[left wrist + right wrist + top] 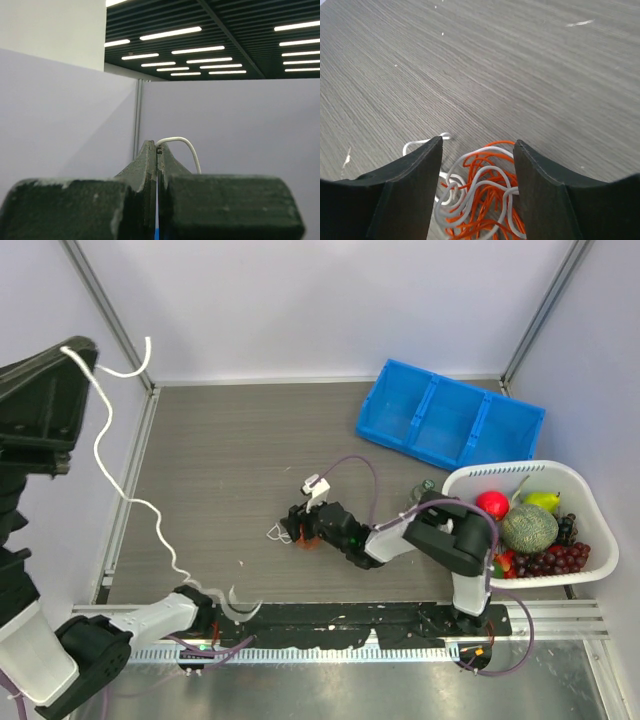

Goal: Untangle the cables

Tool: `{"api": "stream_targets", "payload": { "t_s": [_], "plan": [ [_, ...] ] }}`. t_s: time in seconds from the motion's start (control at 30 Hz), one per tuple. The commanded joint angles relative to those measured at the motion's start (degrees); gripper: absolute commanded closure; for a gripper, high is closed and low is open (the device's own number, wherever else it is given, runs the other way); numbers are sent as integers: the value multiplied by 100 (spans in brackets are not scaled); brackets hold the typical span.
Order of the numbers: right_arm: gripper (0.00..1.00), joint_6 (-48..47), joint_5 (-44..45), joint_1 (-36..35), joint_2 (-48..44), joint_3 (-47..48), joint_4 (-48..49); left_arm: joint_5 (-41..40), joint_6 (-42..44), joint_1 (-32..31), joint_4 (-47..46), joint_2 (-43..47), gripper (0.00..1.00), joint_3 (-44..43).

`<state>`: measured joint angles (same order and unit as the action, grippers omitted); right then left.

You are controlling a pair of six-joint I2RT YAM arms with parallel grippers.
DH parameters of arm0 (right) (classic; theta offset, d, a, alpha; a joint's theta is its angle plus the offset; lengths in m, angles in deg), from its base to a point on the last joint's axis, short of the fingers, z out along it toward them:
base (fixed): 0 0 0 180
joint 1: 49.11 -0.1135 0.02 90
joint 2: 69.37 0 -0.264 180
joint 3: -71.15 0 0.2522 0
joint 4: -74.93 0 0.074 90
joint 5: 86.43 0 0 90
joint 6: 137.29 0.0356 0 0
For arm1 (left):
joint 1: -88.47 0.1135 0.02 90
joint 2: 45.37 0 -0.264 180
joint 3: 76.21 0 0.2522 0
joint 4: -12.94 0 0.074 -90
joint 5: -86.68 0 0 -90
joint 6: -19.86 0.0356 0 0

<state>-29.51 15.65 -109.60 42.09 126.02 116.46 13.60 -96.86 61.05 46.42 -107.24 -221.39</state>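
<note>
My left gripper (72, 348) is raised high at the far left and is shut on a long white cable (96, 440). That cable hangs in waves down to the table's near left edge. In the left wrist view the jaws (157, 145) are pressed together and the cable's end (182, 142) curls out past the tips. My right gripper (298, 527) is low at the table's middle, open, with its jaws (477, 142) on either side of a clump of red-orange and white cables (480, 192). The clump also shows in the top view (297, 538). A white loop (420, 144) trails to its left.
A blue divided bin (450, 420) lies at the back right. A white basket (590, 502) of fruit stands at the right, close to the right arm's base. Enclosure walls and posts surround the table. A metal rail (350, 625) runs along the near edge.
</note>
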Motion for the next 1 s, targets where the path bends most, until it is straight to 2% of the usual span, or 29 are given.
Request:
{"api": "stream_targets", "payload": {
  "t_s": [0.0,0.03,0.07,0.13,0.3,0.37,0.47,0.63,0.87,0.97],
  "plan": [
    [34,138,313,28,-1404,230,-1600,-295,219,-18,93,-72,100,668],
    [34,208,487,28,-1564,501,-2035,-339,272,-18,110,-45,100,809],
    [34,226,550,37,-1905,643,-2901,-365,316,-18,137,-10,100,950],
    [31,182,393,37,-2415,873,-3739,-436,369,-18,154,69,100,1370],
    [30,94,-179,107,-3576,1487,-5324,-419,299,-18,93,245,100,2224],
    [29,24,-494,195,-3911,1602,-5475,-383,246,-18,75,298,100,2453],
    [29,-3,-1529,318,-4360,1708,-5388,-375,229,-18,58,377,100,2769],
    [28,-133,-2262,406,-4966,1910,-5256,-331,150,-18,67,439,100,3130],
    [28,-609,-1938,415,-4933,2331,-5388,-15,-210,-18,-206,316,100,3368],
    [28,-583,-1237,415,-4625,2578,-5458,109,-351,-18,-311,254,100,3403]
  ]
}}
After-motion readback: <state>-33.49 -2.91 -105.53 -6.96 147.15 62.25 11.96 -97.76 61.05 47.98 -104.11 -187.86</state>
